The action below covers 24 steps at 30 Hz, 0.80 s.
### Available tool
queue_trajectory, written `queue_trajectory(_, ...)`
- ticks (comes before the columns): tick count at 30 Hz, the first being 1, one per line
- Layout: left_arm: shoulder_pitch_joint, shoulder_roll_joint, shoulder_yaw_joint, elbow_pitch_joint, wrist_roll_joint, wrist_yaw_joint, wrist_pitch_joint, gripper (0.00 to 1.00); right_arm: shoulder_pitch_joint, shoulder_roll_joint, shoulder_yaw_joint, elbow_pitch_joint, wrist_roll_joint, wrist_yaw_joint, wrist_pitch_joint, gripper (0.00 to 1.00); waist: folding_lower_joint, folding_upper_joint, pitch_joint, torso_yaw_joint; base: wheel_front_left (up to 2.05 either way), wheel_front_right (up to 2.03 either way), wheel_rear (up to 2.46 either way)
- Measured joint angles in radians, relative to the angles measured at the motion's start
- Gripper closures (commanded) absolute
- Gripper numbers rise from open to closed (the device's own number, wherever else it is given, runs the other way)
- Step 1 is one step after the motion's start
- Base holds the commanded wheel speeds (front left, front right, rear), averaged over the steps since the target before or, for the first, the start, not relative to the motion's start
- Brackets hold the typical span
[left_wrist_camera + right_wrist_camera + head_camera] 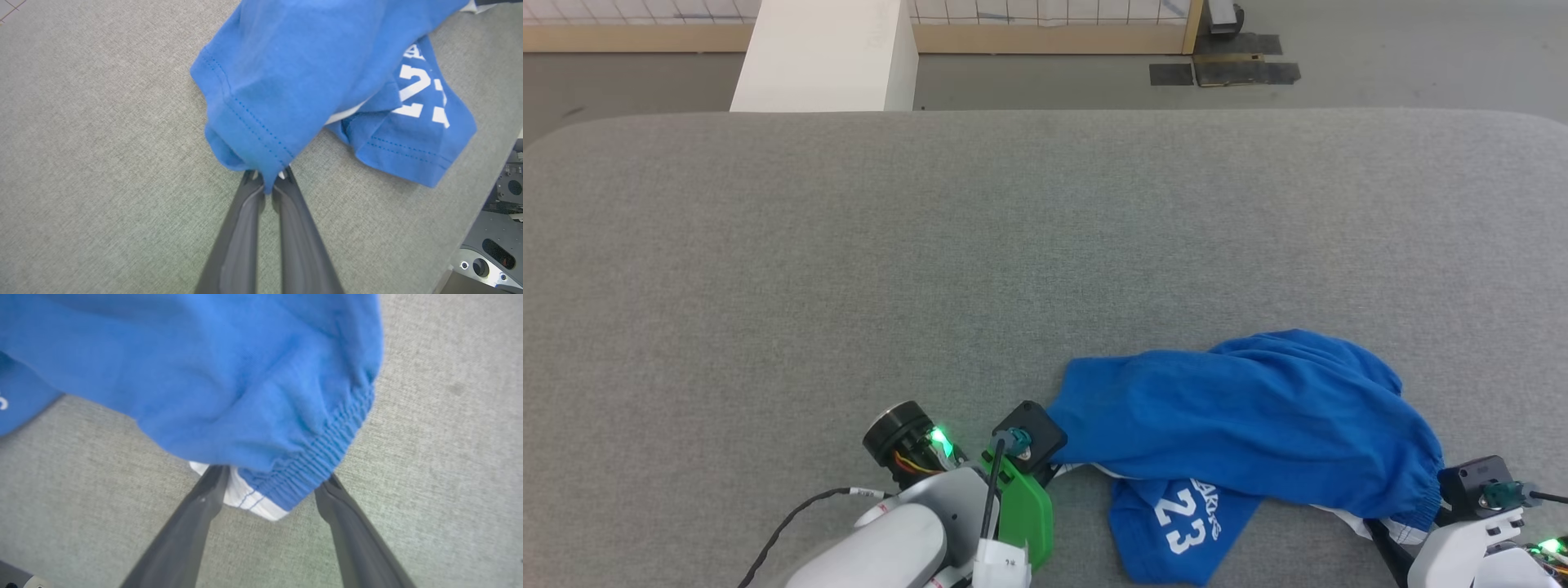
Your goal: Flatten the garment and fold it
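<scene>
On the left, my left gripper (267, 178) is pinched tight on a corner of the garment's (1258, 416) stitched hem (253, 122). The two fingers are together with blue cloth bunched between their tips. That corner is the left end of the piece.

From there the garment runs rightward across the grey padded table (931, 245), low and to the right in the head view, close to the near edge. Its long axis lies almost straight from one hand to the other, dropping a little toward the right. It is not flat. The upper layer is humped and rumpled, and a second panel bearing the number 23 (1180, 523) lies under it, sticking out toward me.

At the right end sits the gathered elastic waistband (327, 457), with a strip of white trim (245, 494) showing below it. My right gripper (271, 477) has its fingers spread wide, one on each side of that waistband — around it, not clamped. The cloth drapes over the tips, so I cannot tell whether they touch it.

As I judge it, everything turns on that hand-to-hand line: with the right closed on the waistband, drawing the two ends apart along the axis should stretch the cloth flat — though the panel with the 23 may stay folded under.
</scene>
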Motion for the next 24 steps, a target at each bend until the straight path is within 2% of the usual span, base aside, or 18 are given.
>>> queue_trajectory(2, -0.003, -0.002, -0.001, 0.000, 0.000, 0.000, -0.001, 1.00, -0.007, 0.000, 0.006, 0.015, 0.015, 0.000, -0.011, 0.00, 0.0000, 0.0000, 0.005, 0.006, 0.00, 0.00, 0.00)
queue_trajectory(3, -0.004, -0.001, -0.001, 0.004, 0.000, 0.000, -0.009, 1.00, -0.010, -0.006, 0.015, 0.025, 0.030, 0.000, -0.036, 1.00, 0.0000, 0.0000, 0.007, 0.009, 0.00, 0.00, 0.00)
queue_trajectory(8, 0.005, -0.004, 0.000, 0.013, -0.021, 0.003, -0.023, 1.00, 0.005, -0.007, 0.014, 0.004, 0.033, 0.000, -0.062, 1.00, 0.0000, 0.0000, -0.018, 0.005, 0.00, 0.00, 0.00)
queue_trajectory(15, 0.004, -0.003, 0.045, -0.009, -0.069, 0.001, -0.054, 1.00, 0.057, -0.030, -0.021, -0.235, -0.006, 0.000, -0.080, 1.00, 0.0000, 0.0000, -0.084, -0.004, 0.00, 0.00, 0.00)
queue_trajectory(19, -0.079, 0.027, 0.095, -0.027, -0.073, -0.010, -0.062, 1.00, -0.013, -0.052, -0.030, -0.319, 0.025, 0.000, -0.077, 1.00, 0.0000, 0.0000, -0.113, -0.009, 0.00, 0.00, 0.00)
queue_trajectory(24, -0.208, 0.046, 0.173, -0.042, -0.103, -0.036, -0.077, 1.00, -0.194, -0.078, -0.023, -0.329, 0.039, 0.000, -0.083, 1.00, 0.0000, 0.0000, -0.120, -0.011, 0.00, 0.00, 0.00)
